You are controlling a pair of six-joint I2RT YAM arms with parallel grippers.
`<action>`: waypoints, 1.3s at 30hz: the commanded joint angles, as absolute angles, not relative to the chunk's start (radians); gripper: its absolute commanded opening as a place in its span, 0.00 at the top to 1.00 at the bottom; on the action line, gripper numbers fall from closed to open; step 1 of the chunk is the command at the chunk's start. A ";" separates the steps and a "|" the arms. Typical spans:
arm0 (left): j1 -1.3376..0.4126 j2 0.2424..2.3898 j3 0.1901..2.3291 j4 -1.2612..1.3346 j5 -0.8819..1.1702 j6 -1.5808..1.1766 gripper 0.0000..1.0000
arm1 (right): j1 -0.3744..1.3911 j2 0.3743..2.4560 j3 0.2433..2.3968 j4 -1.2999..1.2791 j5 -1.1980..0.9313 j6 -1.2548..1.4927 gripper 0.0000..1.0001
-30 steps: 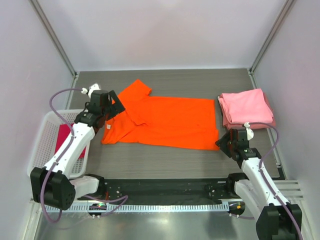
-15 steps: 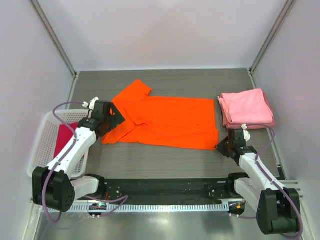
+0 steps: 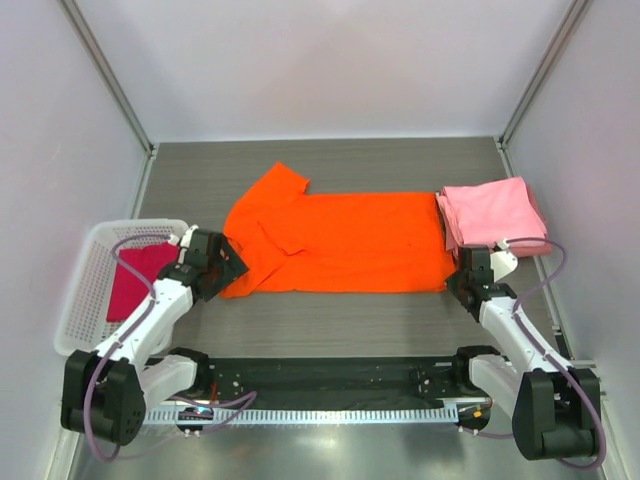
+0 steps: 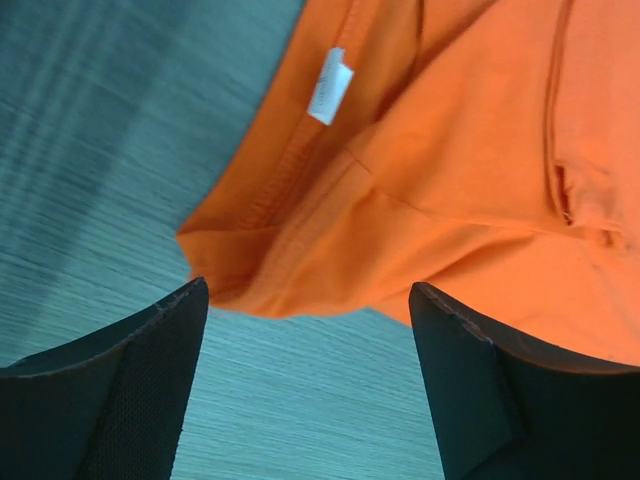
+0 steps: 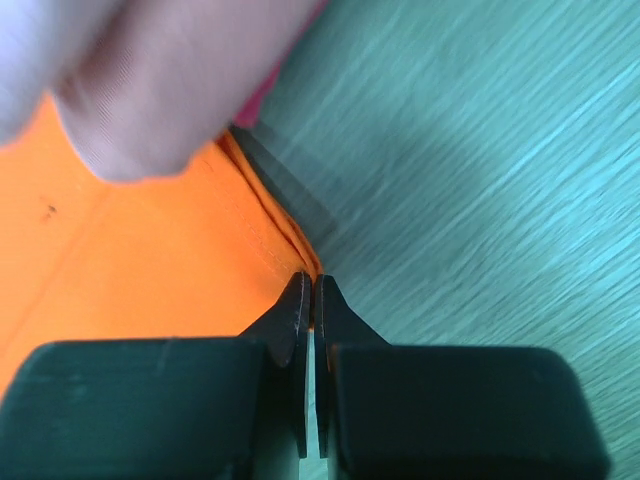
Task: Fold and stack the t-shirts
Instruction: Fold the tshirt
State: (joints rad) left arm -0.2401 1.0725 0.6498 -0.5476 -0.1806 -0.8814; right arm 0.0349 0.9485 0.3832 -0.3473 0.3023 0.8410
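Showing the orange t-shirt (image 3: 340, 245) spread flat across the middle of the table (image 3: 330, 322), with its collar end toward the left arm and its hem toward the right arm. The right end effector (image 5: 311, 286) is closed, its fingertips pressed together on the near hem corner of the orange cloth. The left end effector (image 4: 308, 300) is held wide open, low over the table, and the cloth edge below the white label (image 4: 330, 85) lies just at the mouth of the gap, not yet pinched.

Several failures are judged possible. Only the very tip of the hem is held on the right, so the corner may be pulled free if tension is applied. If the left fingers are closed where they stand, only a sliver of cloth, or a single layer, may be caught, and a skewed fold would result. The far hem corner lies against or just beside the folded pink t-shirts (image 3: 493, 212), so that stack may be disturbed if the orange cloth is dragged.

Counted: one orange t-shirt; one pink stack, in which the number of shirts cannot be told; one magenta t-shirt (image 3: 140, 278), lying in the one white basket (image 3: 80, 290); two end effectors
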 commanded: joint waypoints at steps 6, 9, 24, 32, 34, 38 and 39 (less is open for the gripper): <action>-0.272 0.945 0.505 -0.480 -0.207 -0.962 0.26 | 0.028 1.008 0.460 -0.321 0.419 0.813 0.99; -0.273 0.907 0.471 -0.476 -0.244 -0.985 0.31 | 0.028 1.002 0.443 -0.295 0.400 0.819 0.99; -0.273 1.009 0.419 -0.367 -0.363 -1.057 0.85 | 0.028 0.973 0.413 -0.253 0.370 0.816 0.99; -0.252 0.937 0.491 -0.534 -0.511 -1.048 0.93 | 0.028 0.920 0.399 -0.281 0.420 0.836 0.99; -0.235 0.922 0.492 -0.551 -0.517 -1.045 0.90 | 0.028 0.910 0.399 -0.291 0.423 0.842 0.99; -0.227 0.908 0.499 -0.567 -0.538 -1.032 0.82 | 0.028 0.905 0.402 -0.308 0.420 0.842 0.99; -0.227 0.907 0.499 -0.572 -0.537 -1.029 0.79 | 0.028 0.907 0.400 -0.310 0.405 0.841 0.99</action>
State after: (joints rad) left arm -0.2405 0.9241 0.4698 -0.5213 -0.4438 -1.0393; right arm 0.0322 0.9203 0.3981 -0.3122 0.3569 0.8268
